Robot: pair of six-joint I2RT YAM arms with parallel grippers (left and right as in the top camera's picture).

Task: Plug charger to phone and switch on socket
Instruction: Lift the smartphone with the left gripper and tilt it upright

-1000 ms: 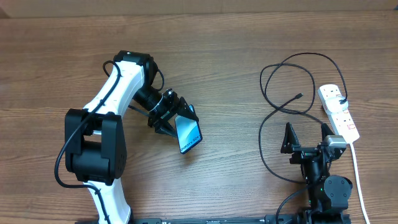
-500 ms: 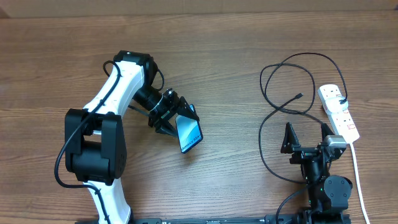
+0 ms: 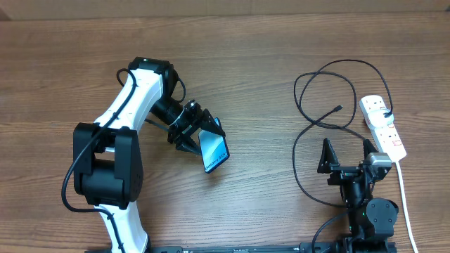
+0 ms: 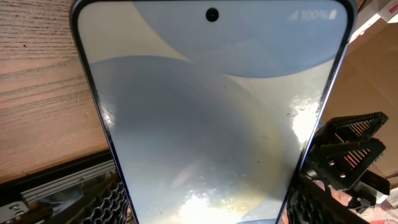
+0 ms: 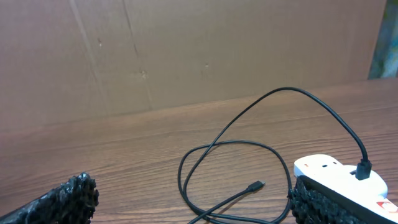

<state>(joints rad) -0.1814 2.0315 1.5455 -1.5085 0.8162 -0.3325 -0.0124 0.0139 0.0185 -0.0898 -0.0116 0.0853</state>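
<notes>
Pinching the phone [image 3: 214, 150] by its edges in left gripper [image 3: 199, 137], right gripper [image 3: 347, 149] wide and empty, charger [image 5: 287, 89] plugged into socket [image 3: 384, 128]

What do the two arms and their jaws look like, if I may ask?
The left arm has white shells over black joints, with a black cable looping beside its base. The right arm is black throughout, bearing a small silver block. Both have black, tapering jaws with ribbed, textured faces.
</notes>
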